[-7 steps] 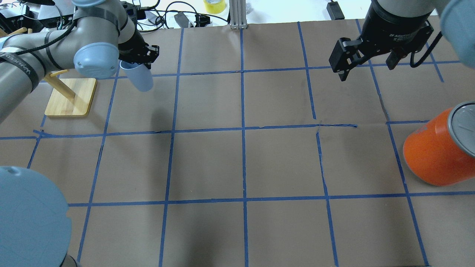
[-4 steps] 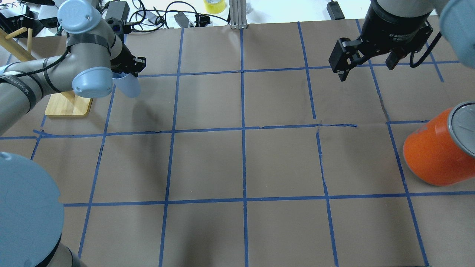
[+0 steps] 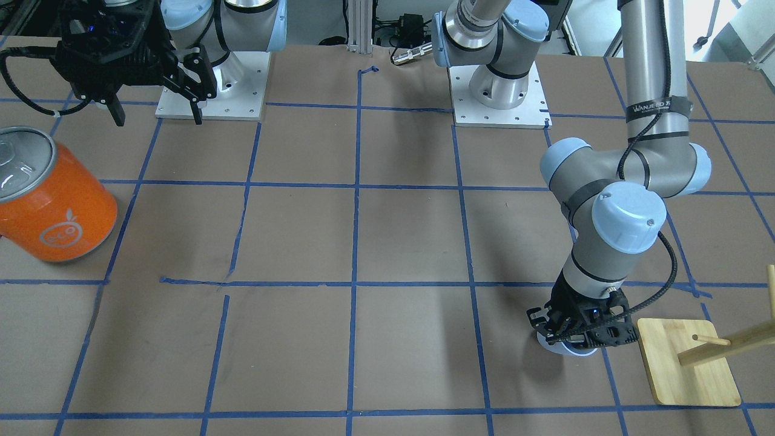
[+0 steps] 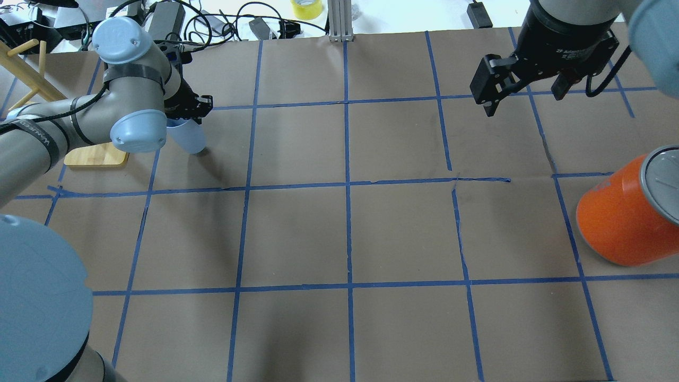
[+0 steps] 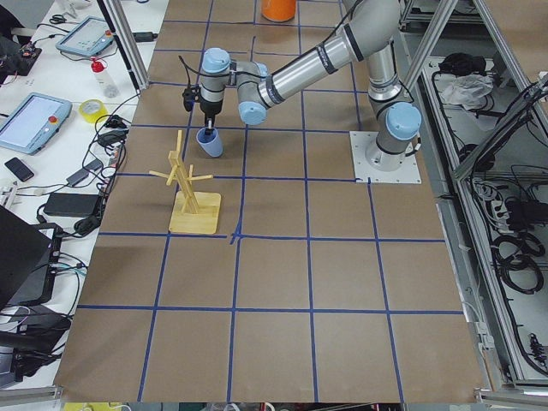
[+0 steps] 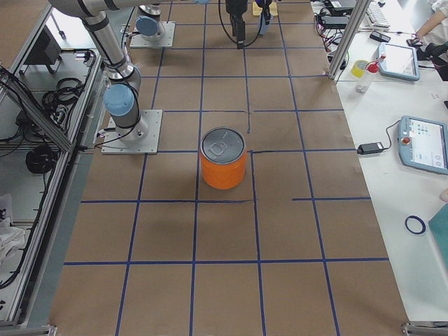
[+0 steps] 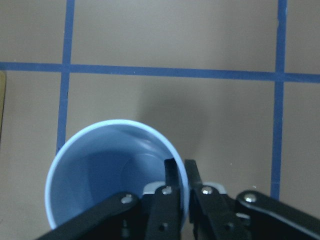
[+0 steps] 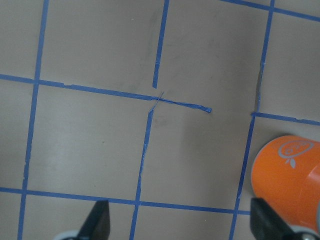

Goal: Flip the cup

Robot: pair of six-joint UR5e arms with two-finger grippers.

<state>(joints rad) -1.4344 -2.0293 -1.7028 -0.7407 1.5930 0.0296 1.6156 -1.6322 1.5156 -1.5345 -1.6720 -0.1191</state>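
Flip apparently done: small pale-blue tapered plastic cup (image 4: 189, 139) mouth-up, upper left of overhead frame, rim pinched by left gripper (image 7: 180, 171). Touchdown unclear. Remaining: release, retract. Right gripper (image 4: 522, 96) spread, idle upper right.

A table (image 4: 297, 233) covered in brown paper carries a grid of blue tape lines (image 4: 347, 185). Seen from overhead, an orange can (image 4: 620, 217) with a silver lid stands upright at the table's 3 o'clock edge, with a white fruit logo on its side. A wooden peg stand (image 4: 94, 156) sits at about 10 o'clock on a flat square base. Beyond the 12 o'clock edge are a yellow tape roll (image 4: 306, 8), a metal post (image 4: 339, 18) and tangled black cables (image 4: 204, 21). Two touchscreen tablets (image 5: 32, 120) rest on a side bench.
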